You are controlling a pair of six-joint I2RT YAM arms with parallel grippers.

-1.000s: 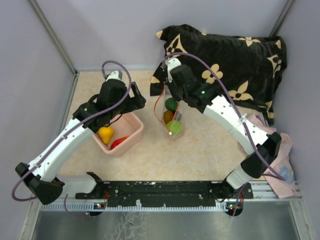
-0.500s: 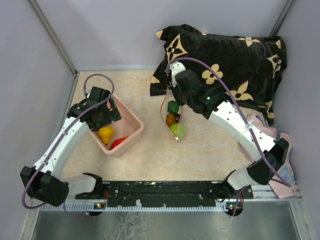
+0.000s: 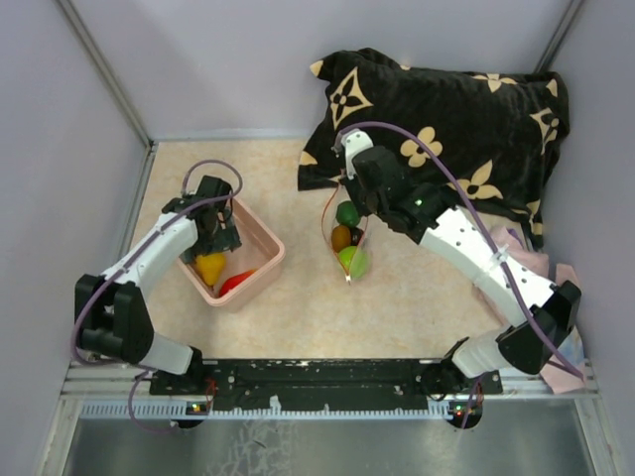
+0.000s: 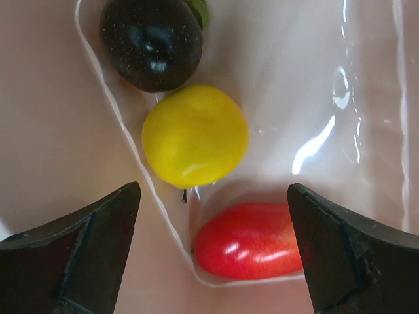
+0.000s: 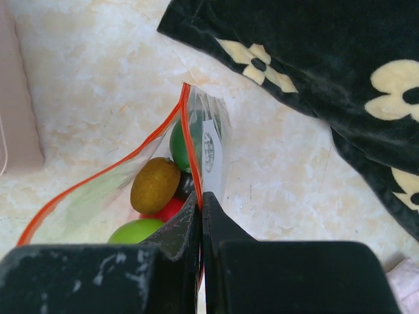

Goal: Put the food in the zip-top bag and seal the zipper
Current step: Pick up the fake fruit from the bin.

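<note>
Swung back toward its own side since a second ago, the left gripper (image 3: 220, 236) now hangs low over the bin (image 3: 270, 260), jaws spread wide and holding nothing. Beneath it lie a dark fruit (image 4: 151, 42), a yellow fruit (image 4: 195, 136) and a red fruit (image 4: 249, 241), the red one tucked in a corner, so the bin walls crowd them. Right of the bin, the bag (image 3: 349, 243) sits slightly further right than before, with brown, green and red food (image 5: 155, 185) inside. Its zipper (image 5: 190, 137) gapes apart. The right gripper (image 5: 201, 199) is clamped on the bag's mouth edge. A black cloth (image 3: 446, 99) lies just behind.
</note>
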